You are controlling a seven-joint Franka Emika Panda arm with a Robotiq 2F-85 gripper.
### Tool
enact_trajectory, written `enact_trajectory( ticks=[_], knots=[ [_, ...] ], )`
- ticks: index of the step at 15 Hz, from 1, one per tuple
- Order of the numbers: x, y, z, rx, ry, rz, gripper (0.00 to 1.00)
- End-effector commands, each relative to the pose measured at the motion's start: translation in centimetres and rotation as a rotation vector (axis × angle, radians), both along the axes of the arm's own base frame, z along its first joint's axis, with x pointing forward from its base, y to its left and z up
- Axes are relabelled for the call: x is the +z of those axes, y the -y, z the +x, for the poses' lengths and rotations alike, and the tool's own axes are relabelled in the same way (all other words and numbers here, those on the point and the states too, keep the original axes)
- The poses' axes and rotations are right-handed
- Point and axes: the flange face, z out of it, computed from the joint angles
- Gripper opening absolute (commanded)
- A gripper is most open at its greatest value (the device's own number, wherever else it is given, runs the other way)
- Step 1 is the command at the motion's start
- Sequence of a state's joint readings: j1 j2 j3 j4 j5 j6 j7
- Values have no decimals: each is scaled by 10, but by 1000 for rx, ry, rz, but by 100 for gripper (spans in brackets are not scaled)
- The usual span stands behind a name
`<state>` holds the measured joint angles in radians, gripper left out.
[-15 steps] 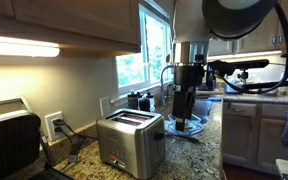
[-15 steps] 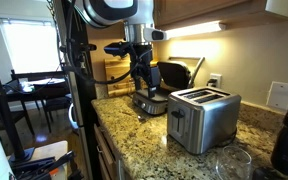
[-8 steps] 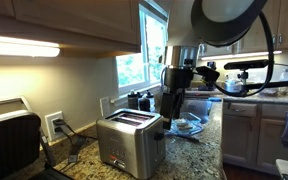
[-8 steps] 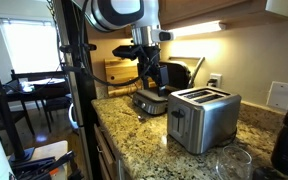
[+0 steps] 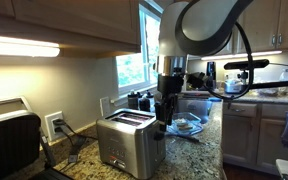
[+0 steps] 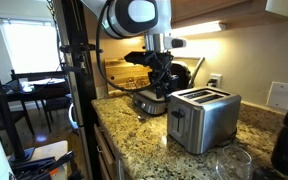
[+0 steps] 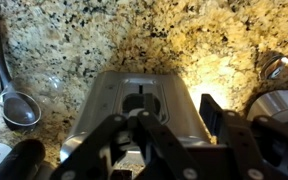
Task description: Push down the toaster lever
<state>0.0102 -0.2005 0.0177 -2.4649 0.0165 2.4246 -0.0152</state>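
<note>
Looked down in the wrist view on a speckled granite counter (image 7: 214,40), warmly lit. Found the gripper (image 7: 134,120) nearest the lens, fingers (image 7: 104,150) partly drawn in, tips still well apart, nothing clamped between them. Placed those tips right over the lever (image 7: 146,95), a dark tab in a slot down the narrow end of the toaster (image 7: 109,95); could not tell contact from a small gap. Saw the toaster standing upright on the stone, brushed steel, slots on top. Noted a spoon (image 7: 14,100) lying flat off to one side and the rounded steel base of an appliance on the opposite side, both apart from the toaster. In both exterior views, caught the arm bent down from above, with the gripper at the toaster's end face, level with its upper edge. Made out in an exterior view a black appliance (image 5: 9,145) beyond the toaster's other end, an outlet (image 5: 54,125) on the wall behind, a lit strip (image 5: 19,46) under the cabinets, and farthest back a bright window (image 5: 134,65).
</note>
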Motion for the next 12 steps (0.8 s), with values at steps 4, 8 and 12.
enact_trajectory(
  ticks=[4,8,12],
  knots=[
    [-5,33,22,-48,22,-5,5],
    [-14,33,26,-52,2,-1,0],
    [-24,34,27,-53,-12,2,4]
  ],
)
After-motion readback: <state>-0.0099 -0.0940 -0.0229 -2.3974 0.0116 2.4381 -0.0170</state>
